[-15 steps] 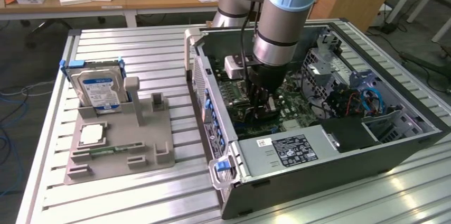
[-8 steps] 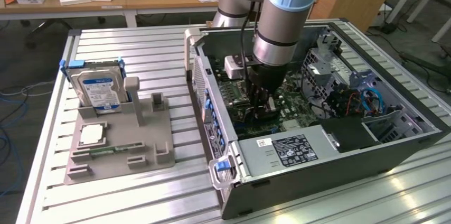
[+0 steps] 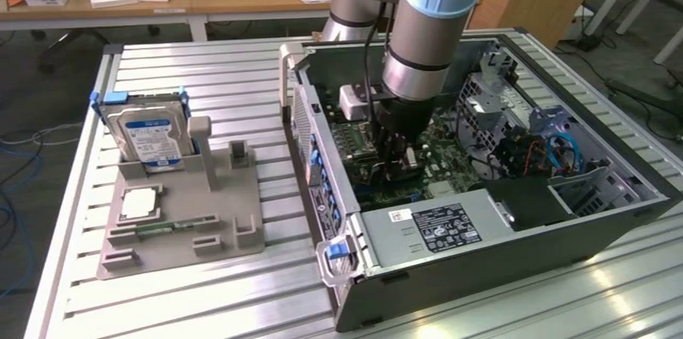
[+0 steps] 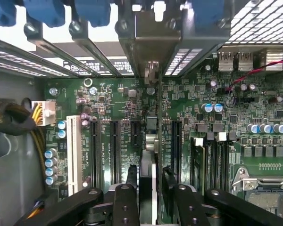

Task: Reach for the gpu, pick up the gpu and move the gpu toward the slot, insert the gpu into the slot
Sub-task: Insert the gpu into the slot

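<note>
The thin dark gpu card (image 4: pixel 152 141) stands edge-on in the green motherboard's (image 4: pixel 188 117) slot, between the black end effector's (image 4: pixel 150 181) parted fingers; judged best pressed squarely, without tilting

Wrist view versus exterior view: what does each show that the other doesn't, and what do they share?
Wrist view alone: the gpu edge-on, standing on the motherboard between the end effector fingers, and the white slot.

Exterior view alone: the open computer case, the blue-labelled hard drive in its grey holder, and the arm.

Shared: the end effector low over the motherboard.
</note>
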Controlling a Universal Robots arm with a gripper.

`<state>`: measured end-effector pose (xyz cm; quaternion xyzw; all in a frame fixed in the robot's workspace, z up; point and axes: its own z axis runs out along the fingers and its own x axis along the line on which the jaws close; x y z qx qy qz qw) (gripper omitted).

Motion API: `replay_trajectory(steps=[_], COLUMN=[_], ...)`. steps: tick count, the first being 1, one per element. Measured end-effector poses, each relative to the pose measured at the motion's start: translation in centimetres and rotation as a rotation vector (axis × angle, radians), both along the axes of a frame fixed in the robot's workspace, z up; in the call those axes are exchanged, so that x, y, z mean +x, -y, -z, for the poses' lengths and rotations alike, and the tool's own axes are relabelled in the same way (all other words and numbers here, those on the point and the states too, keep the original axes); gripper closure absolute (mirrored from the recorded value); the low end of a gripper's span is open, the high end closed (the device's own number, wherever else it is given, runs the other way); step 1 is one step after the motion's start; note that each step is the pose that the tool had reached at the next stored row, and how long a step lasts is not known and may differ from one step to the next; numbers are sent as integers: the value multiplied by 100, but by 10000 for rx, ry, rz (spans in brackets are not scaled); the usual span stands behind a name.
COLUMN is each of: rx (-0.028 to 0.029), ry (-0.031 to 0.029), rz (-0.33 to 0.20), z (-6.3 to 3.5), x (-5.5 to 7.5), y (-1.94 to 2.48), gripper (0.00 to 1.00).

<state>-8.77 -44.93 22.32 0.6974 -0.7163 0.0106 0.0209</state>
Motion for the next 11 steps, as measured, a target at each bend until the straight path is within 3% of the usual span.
replay_trajectory(steps=[11], rx=[0], ry=[180], rz=[1], z=[-231], x=[-9], y=[-1], gripper=[65])
